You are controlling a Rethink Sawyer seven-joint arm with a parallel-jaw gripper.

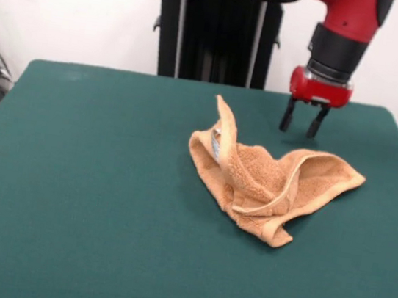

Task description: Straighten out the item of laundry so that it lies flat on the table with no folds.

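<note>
We find the towel [267,188] crumpled mid-desk [67,190], one corner standing up. Our gripper [302,125] hovers behind it, jaws open and empty. We judge unfolding barely begun; next we must pinch a folded edge and drag outward.

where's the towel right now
In the front view the towel lies crumpled on the table, right of centre, one corner sticking up. The gripper hangs just behind it, fingers open and empty.

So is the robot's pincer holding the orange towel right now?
No, the pincer hangs open and empty above the table, apart from the crumpled towel.
</note>
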